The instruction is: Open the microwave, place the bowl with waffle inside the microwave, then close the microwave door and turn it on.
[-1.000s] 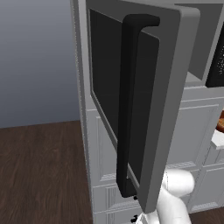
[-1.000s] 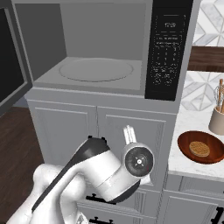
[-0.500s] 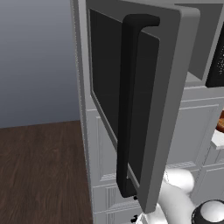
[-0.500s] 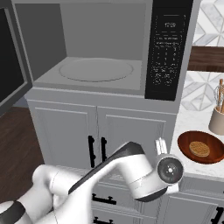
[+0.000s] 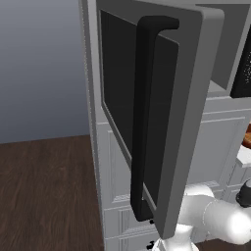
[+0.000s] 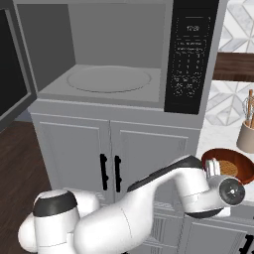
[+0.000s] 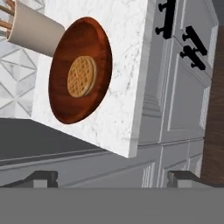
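The microwave (image 6: 54, 94) stands open above grey cabinets, its round turntable (image 6: 109, 79) bare and its black control strip (image 6: 191, 54) on the right. The microwave door (image 5: 188, 122) is swung wide to the left, its long black bar handle (image 5: 144, 117) facing the left base camera. The bowl with waffle (image 7: 98, 65) is a shallow brown bowl on the marble counter (image 7: 127, 96), right of the microwave; it also shows as the bowl (image 6: 238, 159). My gripper (image 7: 113, 178) hangs open and empty in front of the counter's edge, short of the bowl. In the right base view the gripper (image 6: 214, 168) overlaps the bowl's left rim.
A beige utensil holder (image 6: 246, 135) stands on the counter just behind the bowl, seen as the holder (image 7: 33, 26) from the hand. Grey cabinet doors with short black handles (image 6: 110, 172) sit below the microwave. Dark wood floor (image 5: 44, 186) lies to the left.
My arm has swung right from in front of the cabinet doors to the counter edge by the bowl. The jaws stayed open; the door and bowl have not moved.
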You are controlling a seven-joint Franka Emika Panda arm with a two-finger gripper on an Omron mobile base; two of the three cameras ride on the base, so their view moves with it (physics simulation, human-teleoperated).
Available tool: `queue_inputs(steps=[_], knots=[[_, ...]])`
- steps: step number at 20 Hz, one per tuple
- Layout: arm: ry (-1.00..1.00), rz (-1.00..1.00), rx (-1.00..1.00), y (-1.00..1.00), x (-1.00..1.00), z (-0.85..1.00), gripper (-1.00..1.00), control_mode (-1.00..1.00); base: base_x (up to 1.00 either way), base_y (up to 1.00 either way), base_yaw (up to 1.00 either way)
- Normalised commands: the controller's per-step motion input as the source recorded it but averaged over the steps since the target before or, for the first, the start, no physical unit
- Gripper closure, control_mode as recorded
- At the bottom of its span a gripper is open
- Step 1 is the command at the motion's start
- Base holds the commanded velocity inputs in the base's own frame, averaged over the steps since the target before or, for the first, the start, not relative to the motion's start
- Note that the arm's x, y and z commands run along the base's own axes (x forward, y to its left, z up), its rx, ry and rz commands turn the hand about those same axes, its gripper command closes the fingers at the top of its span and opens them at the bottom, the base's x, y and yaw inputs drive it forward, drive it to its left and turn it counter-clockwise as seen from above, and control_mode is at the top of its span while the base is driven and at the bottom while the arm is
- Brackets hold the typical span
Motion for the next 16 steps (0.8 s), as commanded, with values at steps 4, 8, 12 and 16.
queue_inputs(steps=[4,8,12,16], knots=[[0.02,0.00,0.06,-0.31,0.00,0.00,-1.00,-1.00,0.00,0.00,0.00],[0.02,0.00,0.02,-0.09,0.05,-0.03,-1.00,-1.00,0.00,0.00,0.00],[0.00,-0.01,0.01,0.00,0.36,-0.23,-1.00,-1.00,0.00,0.00,0.00],[0.00,-0.05,0.04,0.00,0.46,-0.30,-1.00,-1.00,0.00,0.00,0.00]])
